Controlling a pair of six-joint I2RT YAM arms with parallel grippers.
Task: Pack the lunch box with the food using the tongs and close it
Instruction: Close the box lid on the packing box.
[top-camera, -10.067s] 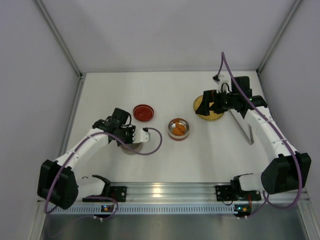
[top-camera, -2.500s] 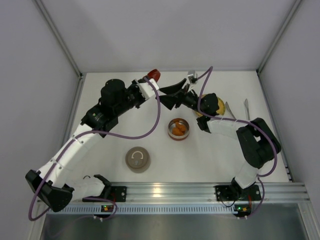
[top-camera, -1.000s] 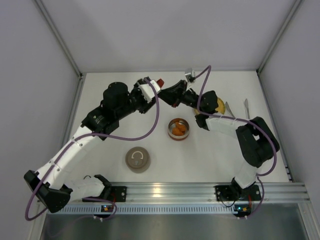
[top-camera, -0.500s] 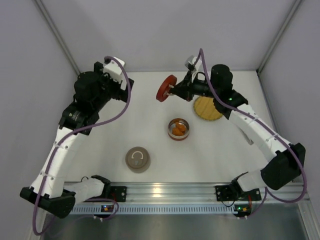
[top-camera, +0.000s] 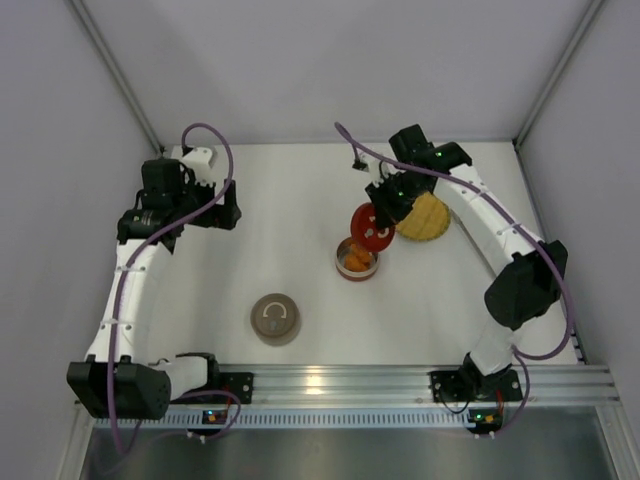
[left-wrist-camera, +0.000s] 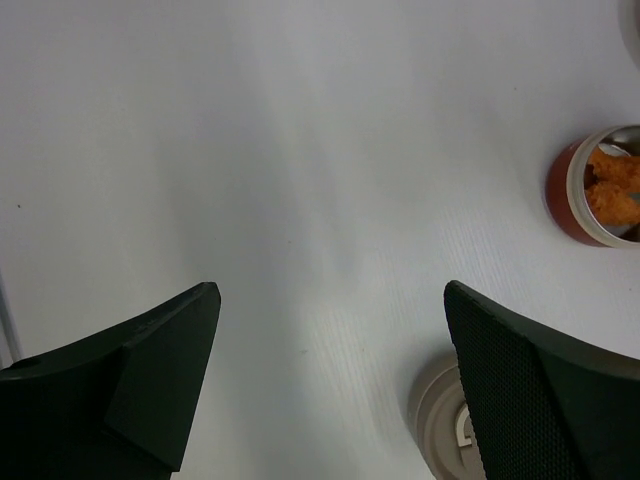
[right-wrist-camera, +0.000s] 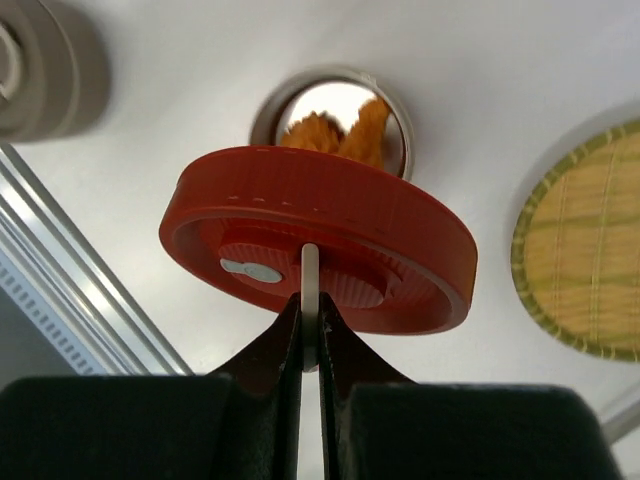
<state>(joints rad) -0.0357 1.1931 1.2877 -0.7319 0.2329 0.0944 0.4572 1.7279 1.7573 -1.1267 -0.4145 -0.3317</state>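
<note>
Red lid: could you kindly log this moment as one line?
right gripper: shut on red lid | lid: above food tin | left gripper: open, empty

red lid (top-camera: 373, 228): lifted off worktop, passed from left jaws to right jaws, now pinched by its tab above the tin (top-camera: 357, 259) | left arm (top-camera: 125, 285): drawn back leftward, jaws spread wide, empty | right arm (top-camera: 480, 215): swung from plate (top-camera: 425, 218) to tin

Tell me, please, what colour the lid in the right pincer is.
The lid is red, clearest in the right wrist view.
</note>
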